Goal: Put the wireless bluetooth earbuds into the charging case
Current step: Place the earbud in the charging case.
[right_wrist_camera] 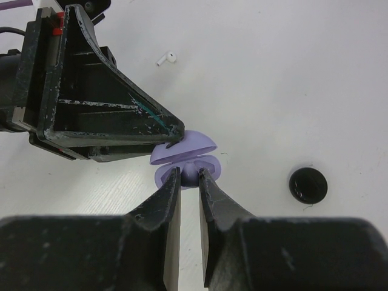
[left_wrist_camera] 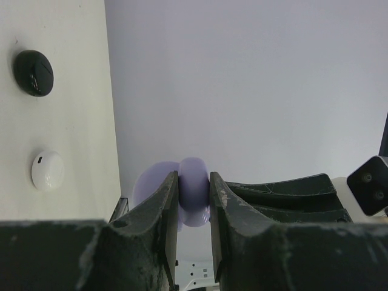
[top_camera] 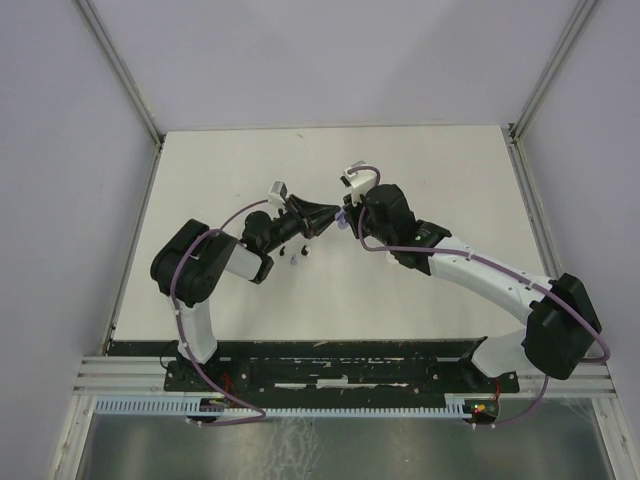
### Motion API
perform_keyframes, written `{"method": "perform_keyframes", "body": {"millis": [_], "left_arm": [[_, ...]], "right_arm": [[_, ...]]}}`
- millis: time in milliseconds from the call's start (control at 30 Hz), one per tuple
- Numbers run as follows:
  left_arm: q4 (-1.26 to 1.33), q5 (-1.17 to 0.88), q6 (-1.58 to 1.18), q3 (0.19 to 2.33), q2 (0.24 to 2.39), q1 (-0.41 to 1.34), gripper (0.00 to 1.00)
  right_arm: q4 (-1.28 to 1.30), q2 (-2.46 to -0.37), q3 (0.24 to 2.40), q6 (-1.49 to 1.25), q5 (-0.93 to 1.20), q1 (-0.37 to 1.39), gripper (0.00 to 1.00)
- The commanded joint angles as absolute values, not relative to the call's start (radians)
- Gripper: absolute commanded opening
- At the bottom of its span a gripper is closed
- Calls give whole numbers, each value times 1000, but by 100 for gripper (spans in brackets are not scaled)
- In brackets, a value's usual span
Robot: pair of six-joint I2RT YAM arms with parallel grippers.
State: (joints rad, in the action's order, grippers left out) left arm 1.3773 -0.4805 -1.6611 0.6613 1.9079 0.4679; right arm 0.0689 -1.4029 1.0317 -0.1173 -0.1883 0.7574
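My left gripper (left_wrist_camera: 194,179) is shut on the open lilac charging case (left_wrist_camera: 194,200) and holds it above the table. In the right wrist view it comes in from the upper left, and the case (right_wrist_camera: 185,144) shows its lid raised over its base. My right gripper (right_wrist_camera: 188,173) is shut on a lilac earbud (right_wrist_camera: 189,177) and holds it at the mouth of the case's base. In the top view the two grippers meet at mid-table, left (top_camera: 333,216) and right (top_camera: 350,218). A white earbud (right_wrist_camera: 166,58) lies loose on the table beyond.
A black round disc (left_wrist_camera: 33,73) and a white round disc (left_wrist_camera: 47,170) lie on the table to the left in the left wrist view. A black disc (right_wrist_camera: 308,185) lies to the right of my right gripper. Small loose pieces (top_camera: 294,256) lie under the left arm.
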Motion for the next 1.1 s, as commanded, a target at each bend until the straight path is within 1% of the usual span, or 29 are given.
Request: {"method": "perform_keyframes", "body": {"millis": [0, 200, 367, 500, 567, 667, 1067], "left_arm": [[1419, -467, -1637, 695, 1854, 472, 3], [1421, -466, -1631, 695, 1849, 472, 3], [1433, -469, -1632, 693, 1844, 472, 3], [1436, -471, -1635, 691, 1843, 472, 3], [1440, -471, -1637, 687, 1843, 472, 3], [1443, -471, -1638, 683, 1842, 472, 3], [1445, -471, -1640, 678, 1842, 472, 3]], "right_arm": [[60, -1406, 1067, -120, -192, 758, 16], [66, -1413, 1071, -120, -194, 758, 16], [72, -1422, 1078, -126, -207, 758, 18], [74, -1425, 1084, -134, -219, 758, 26], [74, -1425, 1082, -139, -230, 758, 32], [72, -1423, 1082, -144, -248, 758, 36], [60, -1423, 1084, -153, -281, 757, 40]]}}
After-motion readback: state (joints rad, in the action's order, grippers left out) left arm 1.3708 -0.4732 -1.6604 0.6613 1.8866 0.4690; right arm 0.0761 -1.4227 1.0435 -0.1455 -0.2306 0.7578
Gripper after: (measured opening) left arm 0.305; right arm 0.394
